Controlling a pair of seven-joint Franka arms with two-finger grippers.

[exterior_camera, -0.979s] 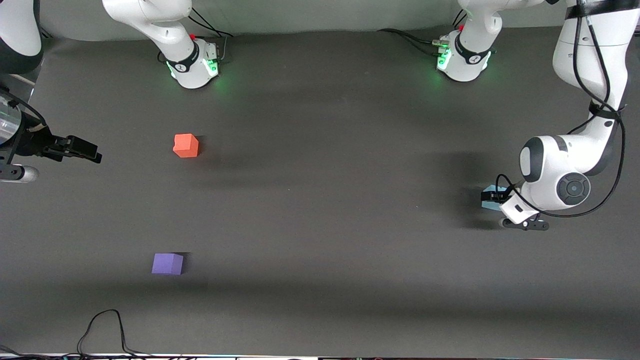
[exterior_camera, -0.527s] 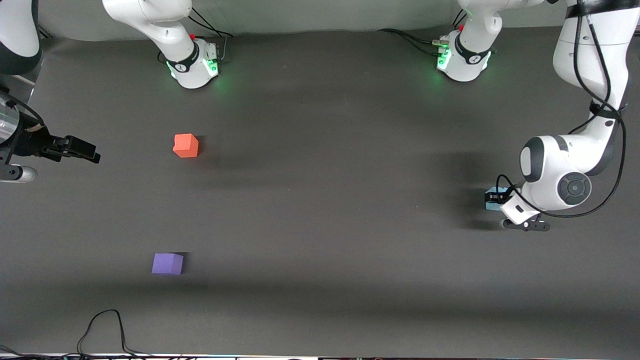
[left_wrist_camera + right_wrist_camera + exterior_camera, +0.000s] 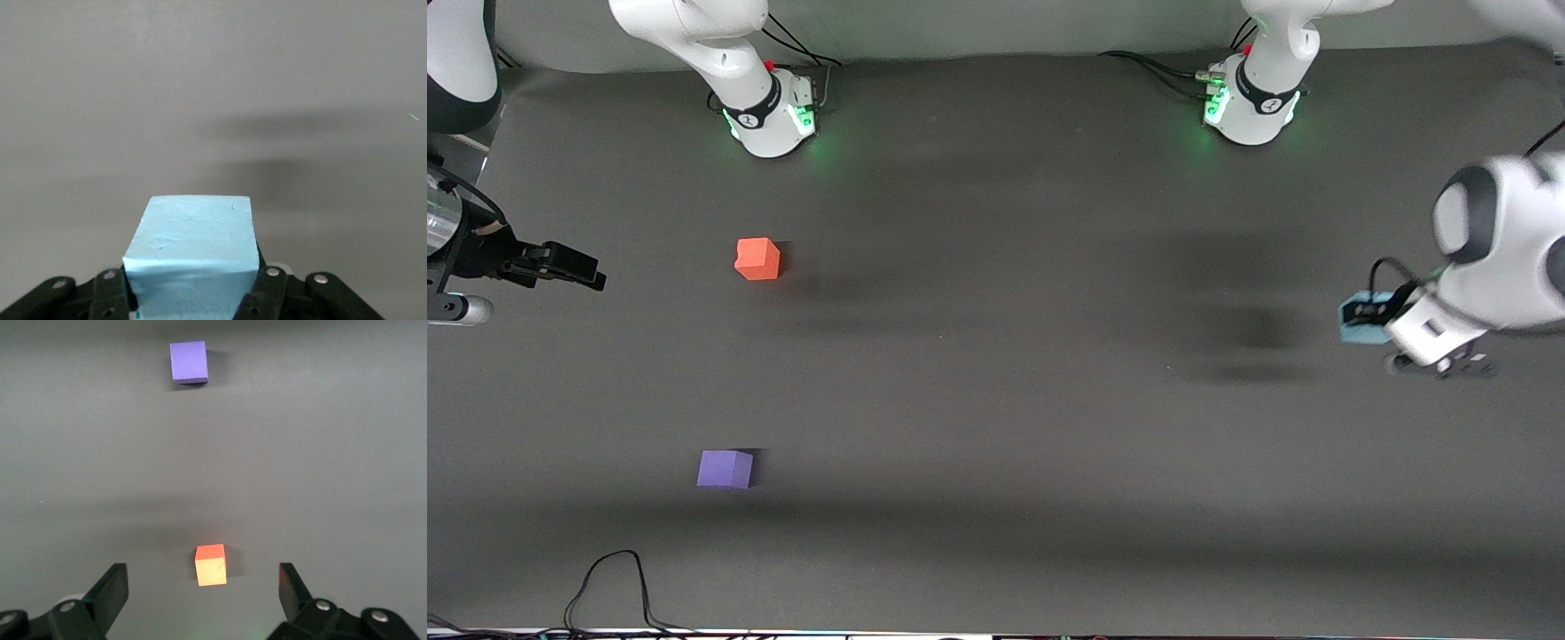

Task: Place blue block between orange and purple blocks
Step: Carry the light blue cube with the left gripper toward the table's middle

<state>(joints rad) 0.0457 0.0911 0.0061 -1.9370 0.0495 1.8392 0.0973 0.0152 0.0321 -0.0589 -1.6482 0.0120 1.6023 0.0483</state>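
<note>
My left gripper (image 3: 1365, 320) is shut on the light blue block (image 3: 1362, 331) and holds it in the air above the table at the left arm's end; the block fills the space between the jaws in the left wrist view (image 3: 193, 253). The orange block (image 3: 758, 259) sits on the dark table toward the right arm's end. The purple block (image 3: 725, 468) sits nearer to the front camera than the orange one. My right gripper (image 3: 574, 267) is open and empty, waiting in the air at the right arm's end; its wrist view shows the orange block (image 3: 211, 565) and the purple block (image 3: 189, 361).
The two arm bases (image 3: 769, 111) (image 3: 1249, 102) stand along the table's edge farthest from the front camera. A black cable (image 3: 609, 582) loops at the edge nearest the camera. The dark table top (image 3: 996, 373) stretches between the blocks and my left gripper.
My left gripper has closed on the blue block and lifted it off the table, moving up and toward the left arm's end. The right arm has hardly moved.
</note>
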